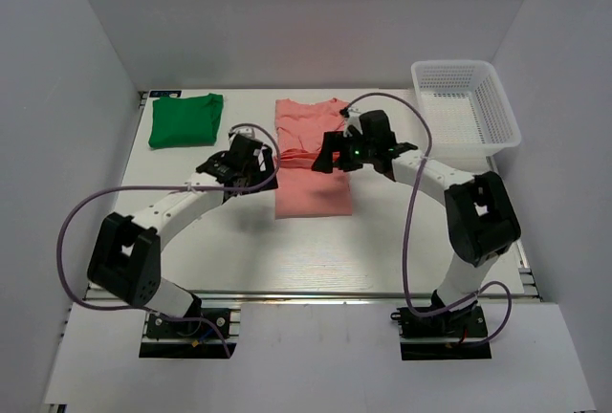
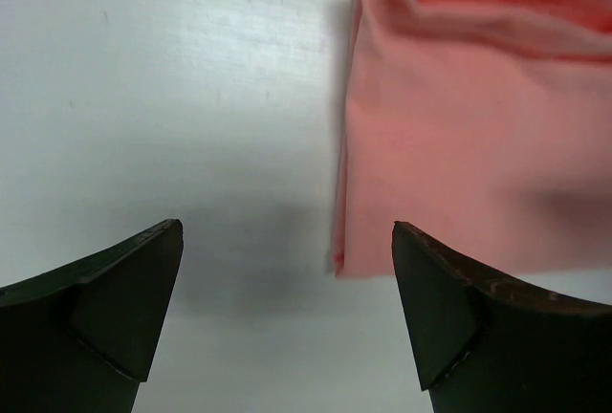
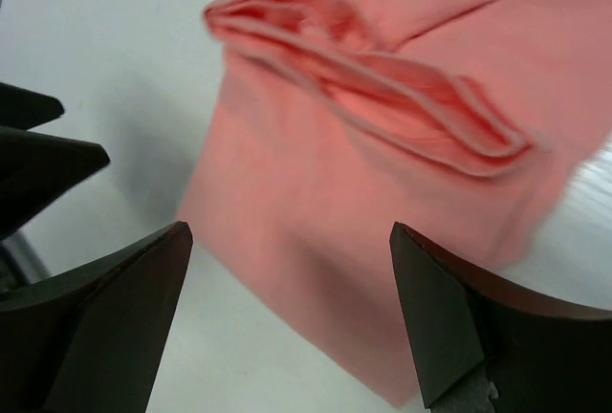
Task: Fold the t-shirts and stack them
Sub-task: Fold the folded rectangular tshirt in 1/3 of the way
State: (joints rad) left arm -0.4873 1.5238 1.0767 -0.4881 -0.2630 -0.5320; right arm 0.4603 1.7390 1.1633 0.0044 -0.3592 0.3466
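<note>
Both pincers stand wide open and hold nothing. The left gripper (image 1: 256, 166) hovers just off the left edge of the shirt in the middle. The right gripper (image 1: 330, 157) hangs over that shirt's right side. In the left wrist view the fingers (image 2: 115, 308) frame bare tabletop, with the cloth's near corner just inside the right one. In the right wrist view the pads (image 3: 105, 317) straddle pink cloth.

The white flat table (image 1: 239, 241) carries everything. The salmon-pink soft cloth t-shirt (image 1: 314, 193) lies at its centre as a long narrow rectangle. A bunched ridge of hem and folds crosses it between the two grippers. The white plastic mesh basket (image 1: 497, 121) sits at the far right corner, well apart. The bright green cloth t-shirt (image 1: 185, 119) rests folded small at the far left.

The pink shirt should be light, limp and not slippery, and it will sag and crumple from any single hold. It looks best taken at both ends of one short edge or of the ridge, one gripper each. Each pinch should catch all layers together, so the half lifts evenly for the next crosswise fold.
</note>
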